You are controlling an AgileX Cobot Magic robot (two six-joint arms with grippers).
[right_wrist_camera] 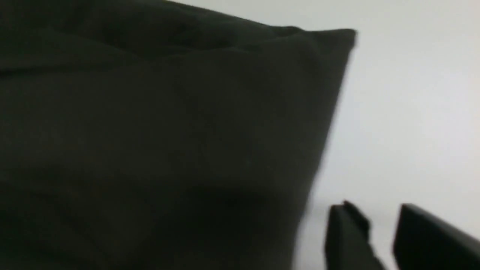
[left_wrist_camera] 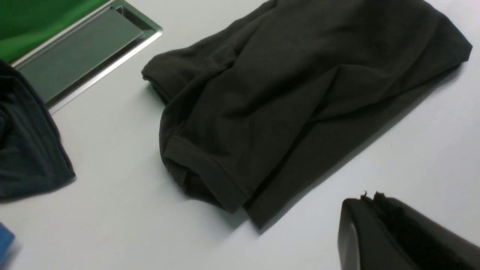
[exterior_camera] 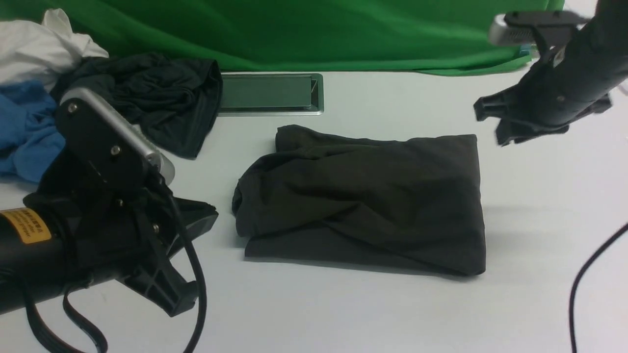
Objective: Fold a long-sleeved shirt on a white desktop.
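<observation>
Folded shirt on the counter, both pincers clear of it.

The left pincer (exterior_camera: 196,215) is closed and empty, high over the counter (exterior_camera: 343,314) just left of the shirt (exterior_camera: 363,201). The right pincer (right_wrist_camera: 378,232) has its jaws parted with nothing between them, raised off the shirt's far right corner. The shirt lies mid-counter as a rough rectangle, a black garment (exterior_camera: 162,98), blue cloth (exterior_camera: 24,127) and hatch (exterior_camera: 270,93) behind it.

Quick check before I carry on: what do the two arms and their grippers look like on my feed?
Both arms are matte black. The left arm carries a yellow label with dark print, a silver-faced camera on a black bracket, and loose black cables looping beneath it. Its left gripper has black angular fingers. The right gripper is black too, with a silver camera mounted above it.
</observation>
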